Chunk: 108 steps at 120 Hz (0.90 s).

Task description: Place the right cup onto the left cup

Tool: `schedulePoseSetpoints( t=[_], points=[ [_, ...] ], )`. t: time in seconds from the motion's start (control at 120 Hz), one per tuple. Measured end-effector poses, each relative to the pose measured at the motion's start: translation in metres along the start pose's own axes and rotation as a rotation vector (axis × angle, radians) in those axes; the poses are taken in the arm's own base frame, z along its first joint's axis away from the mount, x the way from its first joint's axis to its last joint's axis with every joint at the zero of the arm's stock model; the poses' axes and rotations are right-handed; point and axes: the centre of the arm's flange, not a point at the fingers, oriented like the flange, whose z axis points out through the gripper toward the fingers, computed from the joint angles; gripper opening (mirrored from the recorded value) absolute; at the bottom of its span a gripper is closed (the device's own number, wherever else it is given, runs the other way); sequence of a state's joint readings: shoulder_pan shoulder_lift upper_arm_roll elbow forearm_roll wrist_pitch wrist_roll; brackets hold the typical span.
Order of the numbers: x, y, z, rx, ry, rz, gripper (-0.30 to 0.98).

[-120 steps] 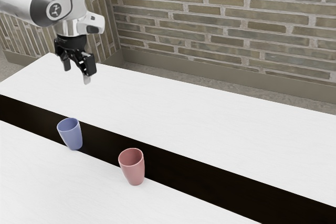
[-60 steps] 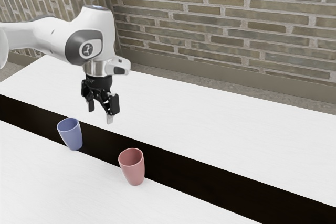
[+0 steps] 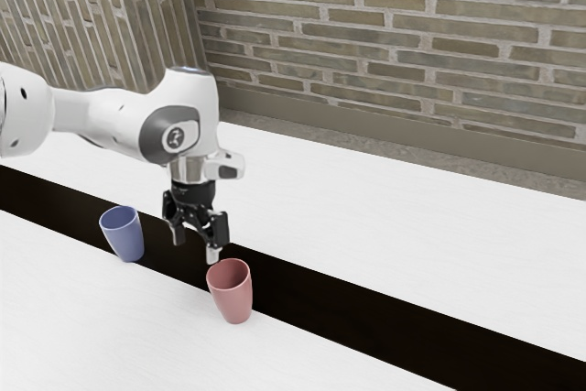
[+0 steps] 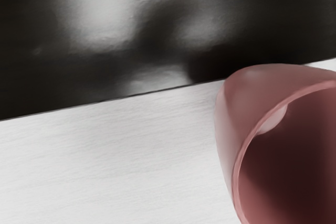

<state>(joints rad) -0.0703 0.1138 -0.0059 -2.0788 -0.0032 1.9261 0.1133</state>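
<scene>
Your red cup (image 3: 233, 296) stands mouth up on the white surface (image 3: 385, 208), close to the near edge of the dark band (image 3: 366, 304) that crosses it. It is a dusty rose colour, smooth and handleless, narrower at the base than at the round rim, with a deeper red shadow inside. The blue cup (image 3: 125, 237), similar in shape, stands upright beyond it, toward the exterior view's left.

Your jaws are released: their two sides stand apart, pointing down, with nothing held between them. The red cup lies lower than the jaws and a little toward the exterior view's right, its rim close by the tips; you cannot tell whether they touch it. In the wrist view, you look down into its open mouth.
</scene>
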Motion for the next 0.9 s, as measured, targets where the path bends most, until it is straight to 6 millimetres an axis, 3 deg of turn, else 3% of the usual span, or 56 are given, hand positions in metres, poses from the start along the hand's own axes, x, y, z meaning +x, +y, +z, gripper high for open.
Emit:
schedulePoseSetpoints(
  t=[0.55, 0.758, 0.9],
  points=[
    [0.031, 0.006, 0.049, -0.015, 0.028, -0.007, 0.69],
    [0.032, 0.009, 0.044, 0.0, 0.049, 0.006, 0.22],
    [0.033, 0.022, 0.039, 0.006, 0.06, 0.032, 0.04]
  ],
)
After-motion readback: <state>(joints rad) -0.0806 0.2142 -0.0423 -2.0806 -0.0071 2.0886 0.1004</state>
